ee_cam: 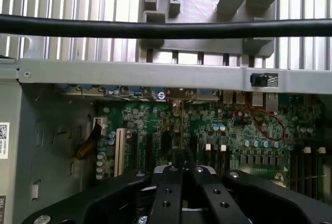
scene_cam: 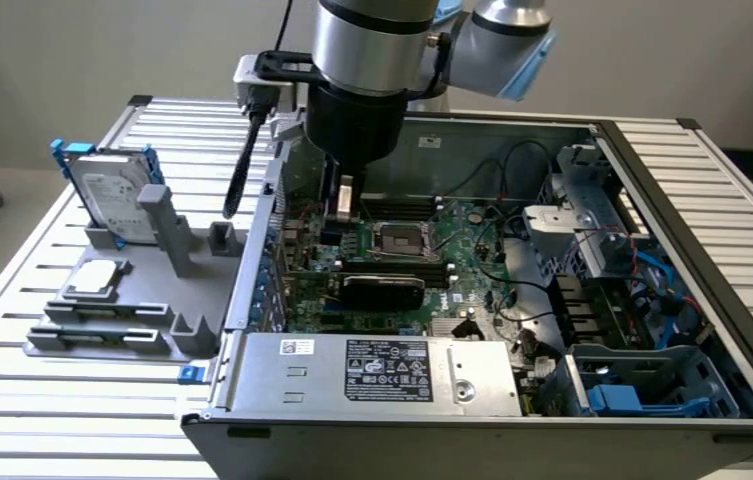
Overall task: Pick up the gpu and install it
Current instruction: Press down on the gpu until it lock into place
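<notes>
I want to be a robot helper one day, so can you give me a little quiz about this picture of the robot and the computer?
1. True or false: the gripper has its fingers spread wide open.
2. Pick one: where is the hard drive with the blue frame?
A. inside the computer
B. standing on the grey holder outside it, at the exterior view's left
C. in the robot's grip
3. Fill in the gap: the gripper is down inside the open computer ____, above the green motherboard.

Key: 1 false, the fingers are shut together. 2 B. 3 case.
</notes>
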### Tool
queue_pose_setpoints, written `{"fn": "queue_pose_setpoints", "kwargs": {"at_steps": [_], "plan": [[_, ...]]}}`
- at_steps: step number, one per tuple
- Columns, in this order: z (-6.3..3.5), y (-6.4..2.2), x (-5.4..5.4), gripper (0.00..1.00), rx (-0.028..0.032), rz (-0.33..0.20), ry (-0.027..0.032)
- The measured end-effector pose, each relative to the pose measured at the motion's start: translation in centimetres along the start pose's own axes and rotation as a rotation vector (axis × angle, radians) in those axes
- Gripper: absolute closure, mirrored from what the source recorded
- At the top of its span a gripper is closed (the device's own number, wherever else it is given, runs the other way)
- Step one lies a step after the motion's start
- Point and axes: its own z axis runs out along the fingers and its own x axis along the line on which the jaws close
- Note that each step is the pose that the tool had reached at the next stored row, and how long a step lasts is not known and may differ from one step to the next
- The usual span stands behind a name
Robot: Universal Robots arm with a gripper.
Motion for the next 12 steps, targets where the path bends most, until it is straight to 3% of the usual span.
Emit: {"fn": "queue_pose_setpoints", "kwargs": {"at_steps": [2,4,7,11,12], "plan": [[-0.29,-0.39,0.0,0.89,0.0012,0.0,0.0],[-0.43,-0.72,0.0,0.89,0.0068,-0.001,0.0002],[-0.52,-1.13,0.0,0.89,0.0244,-0.001,0.0011],[-0.57,-1.42,0.1,0.89,0.0602,-0.001,0.0024],[-0.6,-1.42,0.1,0.89,0.0602,-0.001,0.0022]]}}
